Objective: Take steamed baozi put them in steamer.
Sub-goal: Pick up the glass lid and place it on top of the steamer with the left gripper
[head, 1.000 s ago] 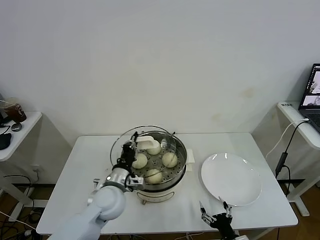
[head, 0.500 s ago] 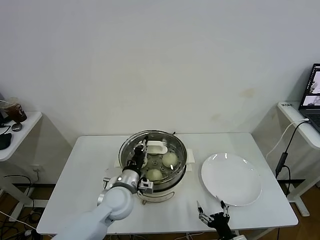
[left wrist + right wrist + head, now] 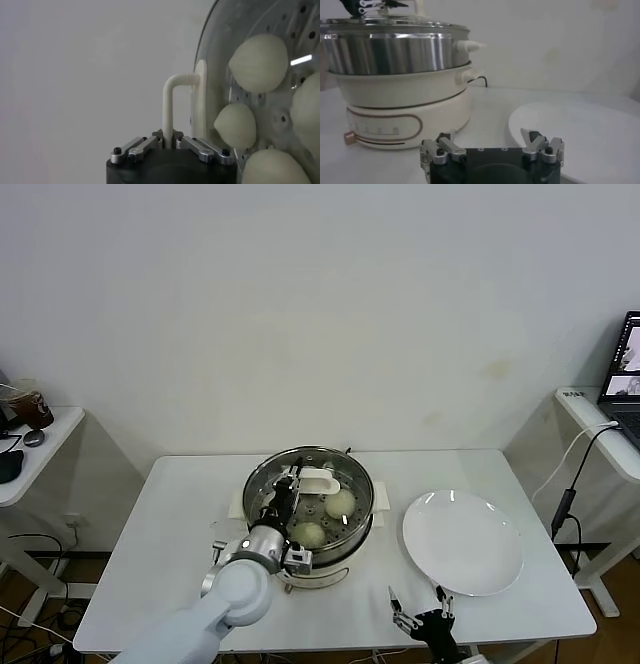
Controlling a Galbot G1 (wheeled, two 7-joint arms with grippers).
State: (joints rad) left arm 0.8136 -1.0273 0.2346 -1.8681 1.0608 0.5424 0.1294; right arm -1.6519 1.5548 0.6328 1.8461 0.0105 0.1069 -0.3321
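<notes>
Left gripper [image 3: 287, 494] is clamped tight on the white handle [image 3: 172, 102] of the glass lid [image 3: 300, 484], which sits over the steamer [image 3: 312, 534] at the middle of the white table [image 3: 170, 524]. Steamed baozi [image 3: 340, 503] lie inside on the perforated tray, visible through the glass. Right gripper [image 3: 492, 150] waits low at the table's near edge, fingers spread wide and holding nothing, beside the white plate [image 3: 470, 549].
</notes>
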